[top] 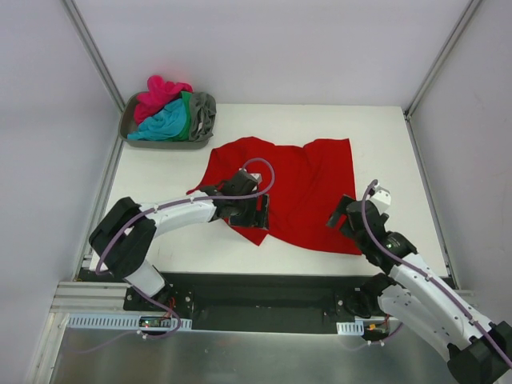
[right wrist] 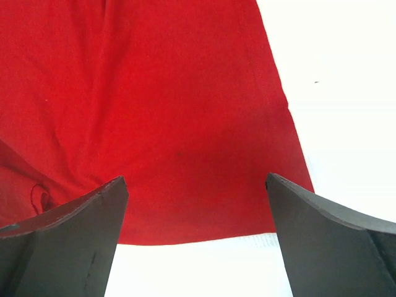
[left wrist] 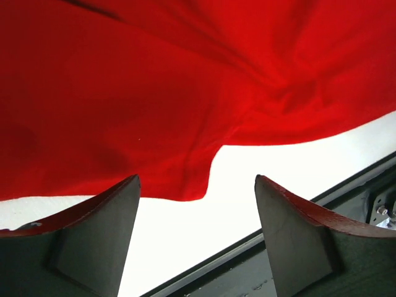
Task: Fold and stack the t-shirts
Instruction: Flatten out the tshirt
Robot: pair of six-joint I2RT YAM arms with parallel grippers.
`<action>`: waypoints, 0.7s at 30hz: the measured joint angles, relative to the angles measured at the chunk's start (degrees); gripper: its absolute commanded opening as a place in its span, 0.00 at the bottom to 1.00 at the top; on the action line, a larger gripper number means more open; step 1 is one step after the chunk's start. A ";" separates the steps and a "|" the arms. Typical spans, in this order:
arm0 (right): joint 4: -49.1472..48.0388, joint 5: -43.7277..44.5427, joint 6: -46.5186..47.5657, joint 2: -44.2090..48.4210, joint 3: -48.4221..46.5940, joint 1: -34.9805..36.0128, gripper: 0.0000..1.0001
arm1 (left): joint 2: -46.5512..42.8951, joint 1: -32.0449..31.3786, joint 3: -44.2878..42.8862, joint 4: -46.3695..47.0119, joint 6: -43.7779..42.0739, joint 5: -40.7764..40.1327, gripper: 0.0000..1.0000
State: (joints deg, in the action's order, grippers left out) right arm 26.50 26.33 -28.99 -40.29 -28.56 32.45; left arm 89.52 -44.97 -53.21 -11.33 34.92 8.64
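Note:
A bright red t-shirt [top: 300, 188] lies spread and creased on the white table. My left gripper [top: 258, 214] is open and empty over the shirt's near left part; in the left wrist view the red cloth [left wrist: 154, 93] lies just beyond its fingertips. My right gripper [top: 342, 214] is open and empty at the shirt's near right edge; the right wrist view shows the shirt's corner [right wrist: 185, 124] flat between and beyond its fingers. The magenta-pink [top: 160, 92], teal-blue [top: 160, 124], green [top: 186, 112] and grey [top: 204, 112] t-shirts lie piled in a tray.
The grey plastic tray [top: 128, 128] stands at the table's far left corner. Metal frame posts rise at the far left and far right. The black rail [top: 256, 284] runs along the near edge, also seen in the left wrist view [left wrist: 297, 216].

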 measured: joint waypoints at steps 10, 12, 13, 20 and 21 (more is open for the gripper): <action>0.92 0.50 -0.09 -0.11 0.79 -0.31 0.96 | 3.98 -3.13 -2.19 -4.92 1.99 -0.42 0.52; 0.96 0.52 0.07 -0.76 0.79 -0.35 0.96 | 5.22 -3.72 -3.30 -6.08 2.03 -1.44 0.52; 0.96 0.52 0.07 -1.03 0.79 -0.39 0.96 | 5.92 -3.98 -3.91 -6.75 2.03 -1.95 0.52; 0.98 0.96 0.07 -1.40 0.98 -0.76 0.96 | 10.40 -5.35 -6.91 -9.90 2.34 -3.39 0.40; 0.98 0.96 0.07 -1.38 1.05 -0.83 0.96 | 10.80 -5.38 -7.43 -10.10 2.36 -3.39 0.38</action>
State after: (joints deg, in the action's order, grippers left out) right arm 27.49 27.29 -28.93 -41.67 -27.51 31.62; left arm 100.31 -50.35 -60.64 -21.43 37.28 5.26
